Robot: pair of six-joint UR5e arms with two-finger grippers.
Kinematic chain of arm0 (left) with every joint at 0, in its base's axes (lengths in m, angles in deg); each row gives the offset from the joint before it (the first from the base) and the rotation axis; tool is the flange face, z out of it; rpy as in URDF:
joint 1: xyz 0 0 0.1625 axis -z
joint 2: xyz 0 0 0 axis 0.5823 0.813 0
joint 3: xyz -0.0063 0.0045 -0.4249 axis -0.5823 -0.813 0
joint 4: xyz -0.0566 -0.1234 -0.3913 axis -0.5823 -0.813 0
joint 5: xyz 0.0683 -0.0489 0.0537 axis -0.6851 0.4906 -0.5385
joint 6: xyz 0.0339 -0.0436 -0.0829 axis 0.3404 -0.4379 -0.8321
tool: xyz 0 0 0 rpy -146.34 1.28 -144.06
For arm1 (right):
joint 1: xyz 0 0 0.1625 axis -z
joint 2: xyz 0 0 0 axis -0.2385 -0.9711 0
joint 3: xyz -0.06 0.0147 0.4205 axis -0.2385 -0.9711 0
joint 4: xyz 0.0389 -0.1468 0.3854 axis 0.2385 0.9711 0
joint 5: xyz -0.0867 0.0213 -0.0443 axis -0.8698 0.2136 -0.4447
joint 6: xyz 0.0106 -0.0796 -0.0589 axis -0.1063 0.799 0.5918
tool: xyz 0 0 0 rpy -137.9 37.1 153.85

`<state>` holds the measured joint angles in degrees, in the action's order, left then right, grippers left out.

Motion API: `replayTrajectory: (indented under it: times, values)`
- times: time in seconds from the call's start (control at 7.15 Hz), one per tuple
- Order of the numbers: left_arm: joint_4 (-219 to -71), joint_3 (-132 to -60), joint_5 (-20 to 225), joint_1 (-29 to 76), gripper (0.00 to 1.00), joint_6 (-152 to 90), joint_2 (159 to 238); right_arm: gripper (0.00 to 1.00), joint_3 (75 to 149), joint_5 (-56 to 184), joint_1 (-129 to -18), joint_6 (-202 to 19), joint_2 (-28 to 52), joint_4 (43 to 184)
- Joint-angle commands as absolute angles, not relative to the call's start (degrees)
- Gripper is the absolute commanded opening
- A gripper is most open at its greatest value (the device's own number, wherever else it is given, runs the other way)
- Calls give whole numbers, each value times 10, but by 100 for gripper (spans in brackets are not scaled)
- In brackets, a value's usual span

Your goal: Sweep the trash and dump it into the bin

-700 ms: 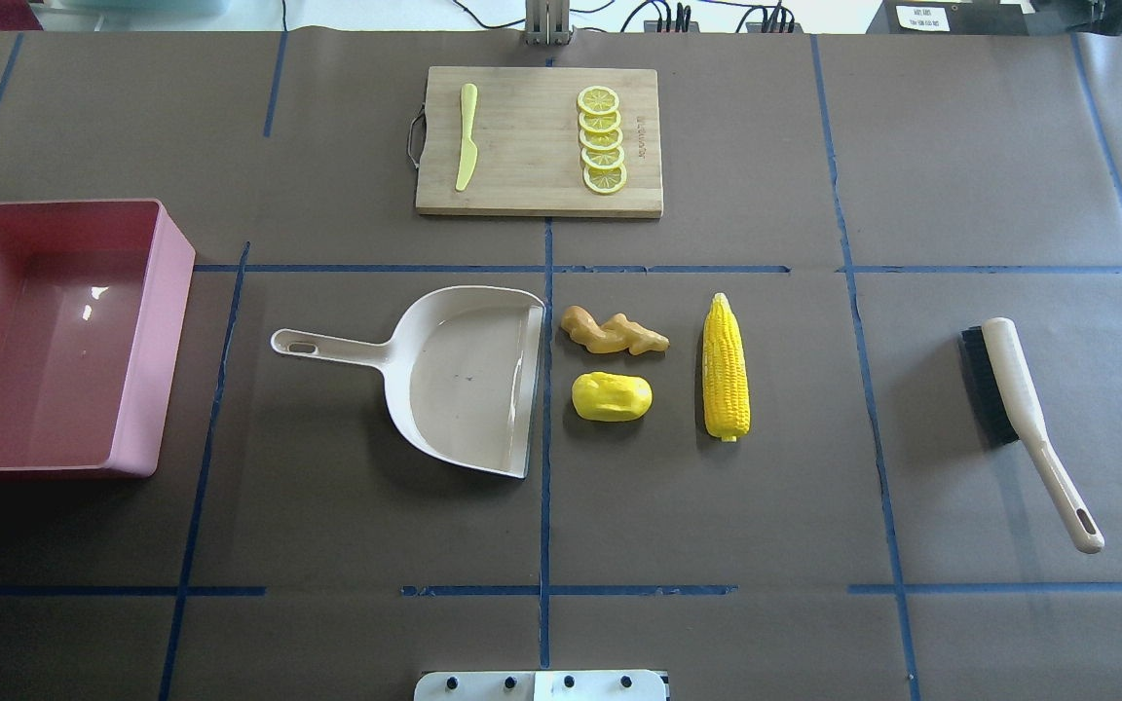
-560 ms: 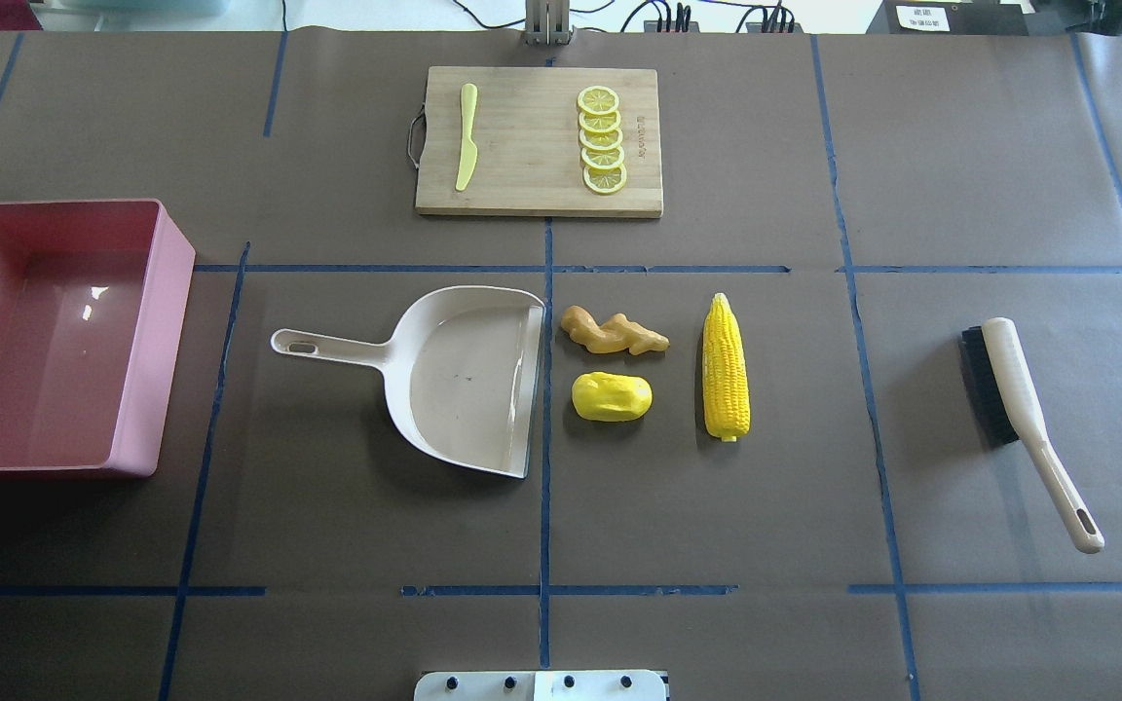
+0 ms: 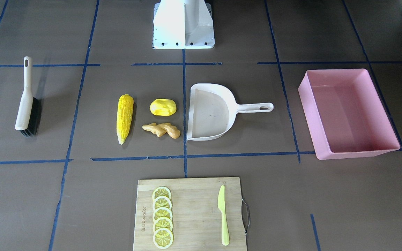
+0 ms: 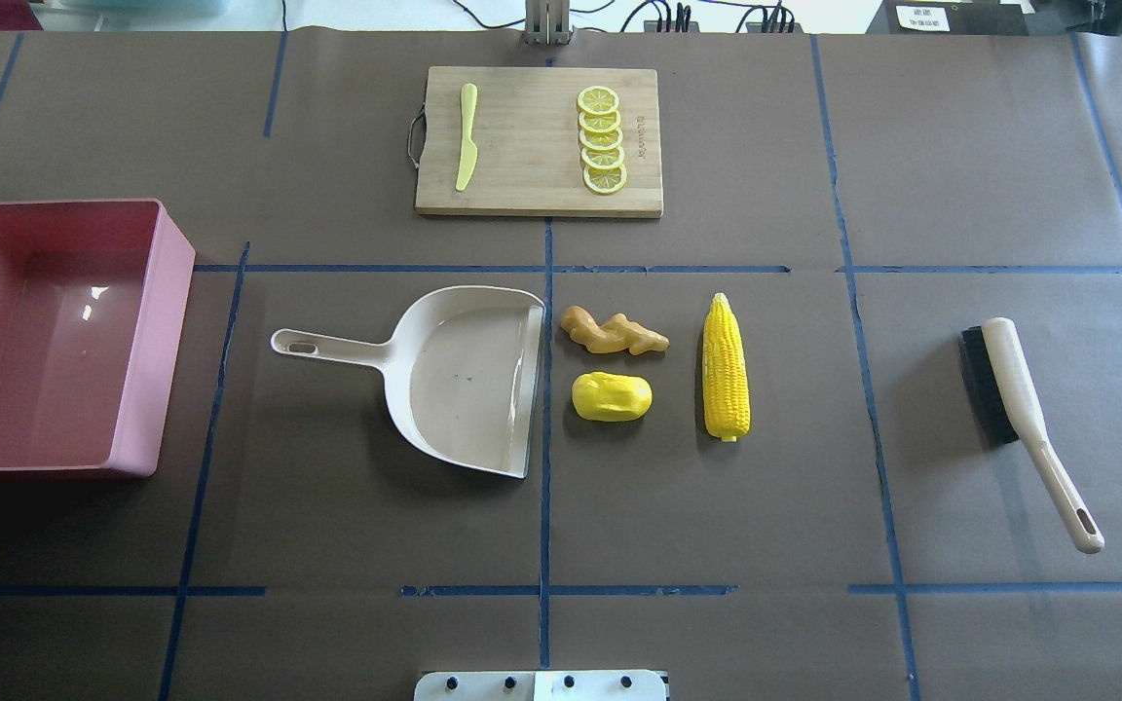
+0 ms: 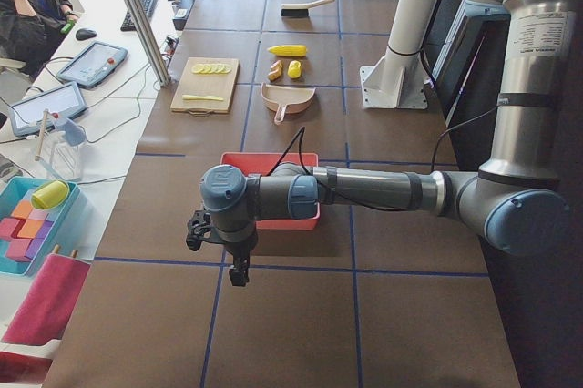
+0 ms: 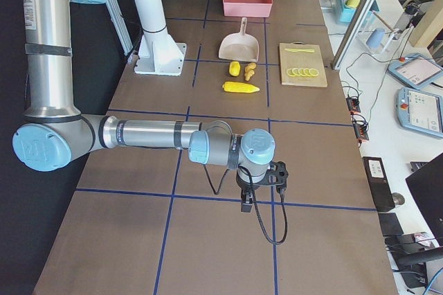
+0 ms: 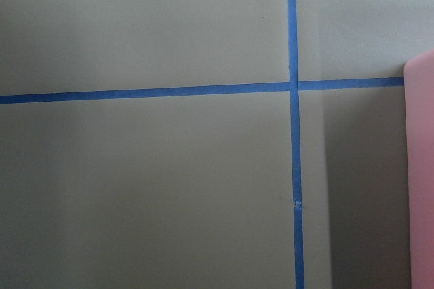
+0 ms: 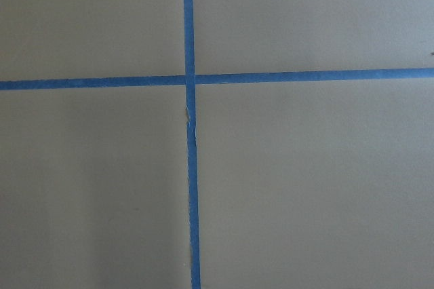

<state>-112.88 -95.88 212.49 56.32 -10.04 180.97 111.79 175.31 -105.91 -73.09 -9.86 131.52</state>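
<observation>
The corn cob (image 4: pixel 725 368), the yellow potato-like lump (image 4: pixel 611 396) and the ginger root (image 4: pixel 613 331) lie on the table just right of the open mouth of a cream dustpan (image 4: pixel 464 375). The pink bin (image 4: pixel 157 331) stands at the far left and holds nothing. A cream brush (image 4: pixel 1019 409) with black bristles lies at the far right. My left gripper (image 5: pixel 239 274) hangs over the table beyond the bin; I cannot tell if it is open or shut. My right gripper (image 6: pixel 246 205) hangs over the table's other end; I cannot tell its state either.
A wooden cutting board (image 4: pixel 522 185) at the far middle carries several lemon slices (image 4: pixel 602 139) and a yellow-green knife (image 4: pixel 467 136). The robot's base plate (image 4: pixel 542 684) is at the near edge. The bin's wall (image 7: pixel 420 174) shows at the right edge of the left wrist view.
</observation>
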Motion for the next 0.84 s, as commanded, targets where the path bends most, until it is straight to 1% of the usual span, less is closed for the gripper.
replayTrajectory:
  times: [0.0,0.28,0.56,0.7]
  values:
    - [-1146,-957,2125,561,100,-99,1812,100,1119,1753,-1059,-732,-98,1315]
    - [-1214,-955,2124,560,100,-103,1809,100,1119,1754,-1058,-733,-93,1314]
    - [-1217,-962,2125,560,100,-102,1812,100,1121,1755,-1057,-735,-92,1314]
    - [-1225,-963,2124,548,100,-99,1820,100,1135,1759,-1057,-735,-90,1314]
